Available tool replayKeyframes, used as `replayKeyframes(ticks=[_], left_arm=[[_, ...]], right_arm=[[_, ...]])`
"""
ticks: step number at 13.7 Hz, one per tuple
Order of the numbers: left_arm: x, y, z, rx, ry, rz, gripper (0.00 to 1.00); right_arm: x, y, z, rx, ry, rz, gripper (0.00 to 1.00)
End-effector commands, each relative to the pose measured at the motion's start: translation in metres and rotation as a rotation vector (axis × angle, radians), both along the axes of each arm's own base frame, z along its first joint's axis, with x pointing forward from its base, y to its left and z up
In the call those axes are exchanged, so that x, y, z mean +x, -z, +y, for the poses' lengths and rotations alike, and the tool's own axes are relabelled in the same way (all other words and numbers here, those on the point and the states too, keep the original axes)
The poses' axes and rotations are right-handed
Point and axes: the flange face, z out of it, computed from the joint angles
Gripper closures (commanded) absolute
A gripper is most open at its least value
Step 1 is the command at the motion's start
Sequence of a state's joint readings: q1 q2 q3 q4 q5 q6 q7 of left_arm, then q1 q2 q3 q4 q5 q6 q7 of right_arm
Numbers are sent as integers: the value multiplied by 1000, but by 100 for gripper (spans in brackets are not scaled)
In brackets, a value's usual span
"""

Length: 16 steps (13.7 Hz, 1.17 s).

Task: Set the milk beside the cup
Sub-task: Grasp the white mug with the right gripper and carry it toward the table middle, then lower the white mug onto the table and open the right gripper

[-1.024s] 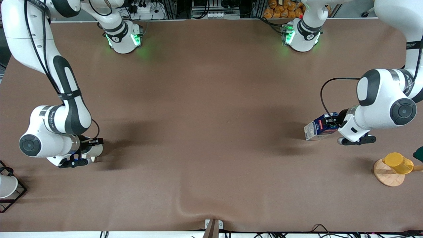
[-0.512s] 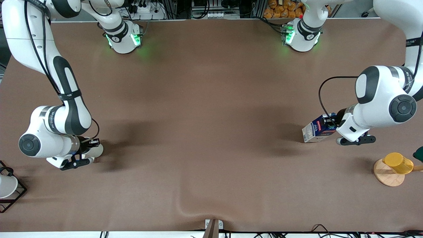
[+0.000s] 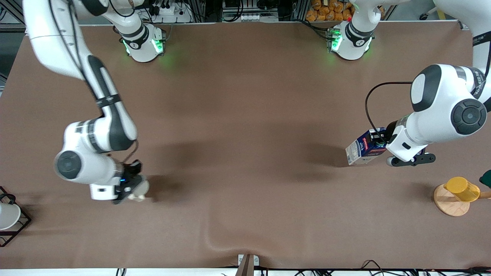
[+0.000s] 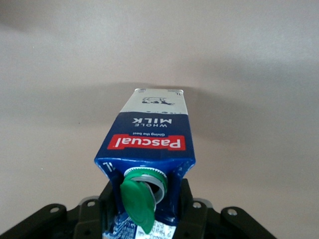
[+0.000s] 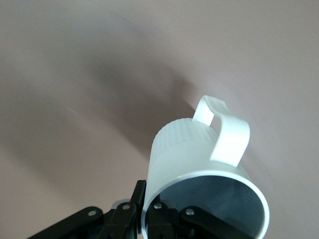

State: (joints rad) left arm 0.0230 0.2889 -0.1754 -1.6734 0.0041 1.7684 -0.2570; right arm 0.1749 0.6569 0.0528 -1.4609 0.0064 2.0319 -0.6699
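My left gripper (image 3: 382, 147) is shut on the top of the milk (image 3: 360, 151), a dark blue carton with a red label. It holds the carton tilted over the table near the left arm's end, whitish base pointing toward the table's middle. In the left wrist view the milk (image 4: 149, 134) fills the middle, its green cap (image 4: 139, 203) flipped open between my left gripper's (image 4: 147, 219) jaws. My right gripper (image 3: 133, 184) is shut on the rim of the grey-beige cup (image 3: 139, 190), over the table toward the right arm's end. The right wrist view shows the cup (image 5: 199, 149) with one finger (image 5: 137, 199) outside the rim.
A yellow cup (image 3: 462, 188) sits on a round wooden stand (image 3: 448, 205) near the left arm's end, nearer the front camera than the milk. A white cup (image 3: 7, 215) sits in a black wire rack (image 3: 21, 226) at the right arm's end. The brown cloth has a fold (image 3: 218, 238).
My right arm has swung toward the table's middle, carrying the cup with it. My left gripper has shifted the milk slightly toward the middle.
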Motion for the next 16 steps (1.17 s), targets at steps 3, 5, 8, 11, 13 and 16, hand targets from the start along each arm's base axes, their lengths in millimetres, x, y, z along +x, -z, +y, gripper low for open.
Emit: replayKeyframes(ticks=[3, 5, 8, 11, 13, 16], left_arm=[[-5, -26, -6, -15, -9, -21, 49], [-8, -28, -8, -14, -5, -15, 49], [-7, -34, -12, -19, 2, -21, 49], [-6, -29, -8, -19, 7, -10, 49], [-6, -29, -9, -20, 3, -10, 49], [-6, -26, -9, -18, 4, -6, 49]], right_arm=[[-39, -31, 158, 52, -235, -76, 100], [-70, -38, 234, 41, -259, -125, 100], [-94, -15, 292, 27, -356, -233, 100], [-131, -1, 337, -33, -491, -262, 100], [-142, 21, 349, -48, -527, -247, 100], [-148, 25, 358, -35, -541, -261, 100]])
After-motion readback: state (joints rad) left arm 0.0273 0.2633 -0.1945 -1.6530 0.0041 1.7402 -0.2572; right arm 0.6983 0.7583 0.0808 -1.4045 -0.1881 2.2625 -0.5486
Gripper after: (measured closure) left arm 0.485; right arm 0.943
